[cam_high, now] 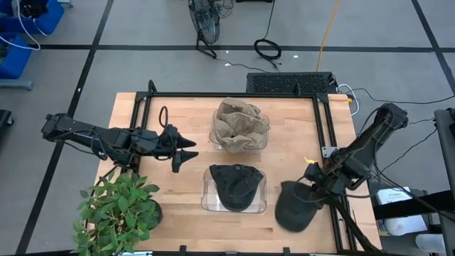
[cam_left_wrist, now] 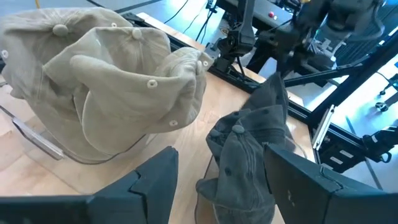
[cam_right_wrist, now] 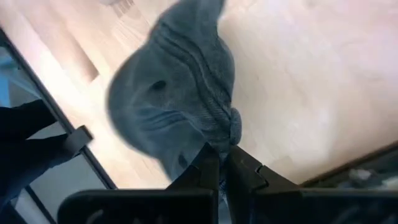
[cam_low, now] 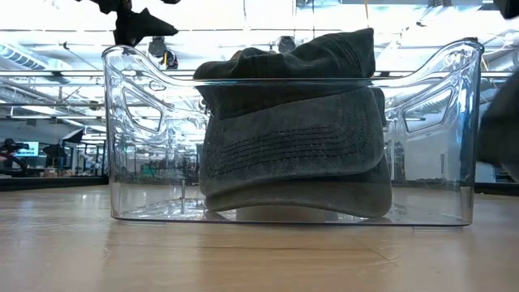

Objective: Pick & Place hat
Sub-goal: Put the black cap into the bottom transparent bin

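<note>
Dark grey fabric made up most of what sat on the table: one dark hat (cam_high: pixel 293 205) hung in the air near the right front corner, pinched at its edge by the right gripper (cam_high: pixel 313 186), whose jaws were pressed together on the cloth in the right wrist view. More dark hats (cam_high: pixel 234 186) were piled in one clear bin (cam_high: pixel 207 200) at the front middle; the low view showed at least two stacked there, though the exact number could not be told. A second clear bin (cam_high: pixel 214 135) stood just behind it, heaped with tan hats (cam_high: pixel 241 125), several by the buttons and brims seen from the left wrist, the count again uncertain.

Two arms were at work. The left gripper (cam_high: pixel 190 153) hung above the table to the left of both bins, its jaws spread and holding nothing.

One potted plant (cam_high: pixel 117 210) stood at the left front corner.

Pale wooden planks formed the table top (cam_high: pixel 178 192), edged by a black metal frame (cam_high: pixel 234 95). Around it lay a grey floor marked with dark lines, where a coiled black cable (cam_high: pixel 267 50), a yellow cord (cam_high: pixel 328 32) and a blue crate (cam_high: pixel 14 53) showed. The low view looked past the bin into a large bright hall with ceiling lights.
</note>
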`<action>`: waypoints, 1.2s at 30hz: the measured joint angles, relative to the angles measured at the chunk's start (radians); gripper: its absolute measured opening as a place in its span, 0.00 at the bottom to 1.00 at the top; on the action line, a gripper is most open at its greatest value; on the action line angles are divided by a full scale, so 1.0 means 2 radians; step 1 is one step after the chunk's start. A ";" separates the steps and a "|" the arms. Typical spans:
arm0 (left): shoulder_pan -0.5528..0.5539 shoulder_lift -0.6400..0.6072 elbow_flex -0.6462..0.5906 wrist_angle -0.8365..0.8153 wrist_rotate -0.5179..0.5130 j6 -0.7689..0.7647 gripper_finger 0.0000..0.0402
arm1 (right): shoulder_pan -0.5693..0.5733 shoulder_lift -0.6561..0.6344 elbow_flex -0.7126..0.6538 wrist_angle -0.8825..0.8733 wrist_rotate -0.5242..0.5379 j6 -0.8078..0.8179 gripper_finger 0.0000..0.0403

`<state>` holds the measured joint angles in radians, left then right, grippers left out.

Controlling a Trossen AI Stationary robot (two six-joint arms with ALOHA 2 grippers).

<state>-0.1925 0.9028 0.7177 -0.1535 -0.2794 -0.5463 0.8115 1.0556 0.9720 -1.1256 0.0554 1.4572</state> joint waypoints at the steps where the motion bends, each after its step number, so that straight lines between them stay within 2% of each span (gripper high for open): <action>1: 0.000 0.000 0.000 0.000 0.000 0.001 0.58 | 0.000 -0.001 0.013 -0.012 0.006 -0.001 0.00; 10: 0.000 0.000 0.000 0.000 0.000 0.013 0.58 | 0.000 -0.003 0.133 -0.087 0.106 -0.036 0.00; 15: 0.000 0.000 0.000 0.000 0.000 0.014 0.58 | 0.000 -0.001 0.182 -0.078 0.171 -0.084 0.00; 19: 0.000 0.000 0.000 0.000 0.000 0.014 0.58 | -0.008 0.002 0.200 -0.029 0.217 -0.147 0.00; 27: 0.000 0.000 0.000 0.000 0.000 0.009 0.58 | -0.063 0.003 0.205 0.127 0.223 -0.308 0.00; 36: 0.000 0.000 0.000 0.000 0.000 0.009 0.58 | -0.134 0.003 0.209 0.215 0.220 -0.398 0.00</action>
<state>-0.1925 0.9024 0.7177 -0.1544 -0.2794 -0.5289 0.5433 1.0625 1.3906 -0.6947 0.4947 0.6606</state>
